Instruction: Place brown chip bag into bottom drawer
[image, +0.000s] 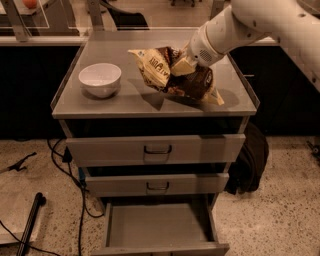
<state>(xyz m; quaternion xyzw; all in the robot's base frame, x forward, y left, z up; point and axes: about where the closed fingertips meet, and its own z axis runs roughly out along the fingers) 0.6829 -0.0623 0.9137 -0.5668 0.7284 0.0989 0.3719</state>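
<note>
The brown chip bag (152, 70) lies crinkled on the grey cabinet top (120, 104), right of centre, with its left end raised off the surface and its right end resting down. My gripper (181, 66) comes in from the upper right and is shut on the bag's middle. The bottom drawer (157, 226) is pulled open below, near the floor, and its plain grey inside holds nothing.
A white bowl (100, 79) stands on the left of the cabinet top. The two upper drawers (157, 149) with dark handles are shut. A black bag (247, 160) leans against the cabinet's right side. Cables (75, 170) and a dark pole (30, 222) lie on the floor at left.
</note>
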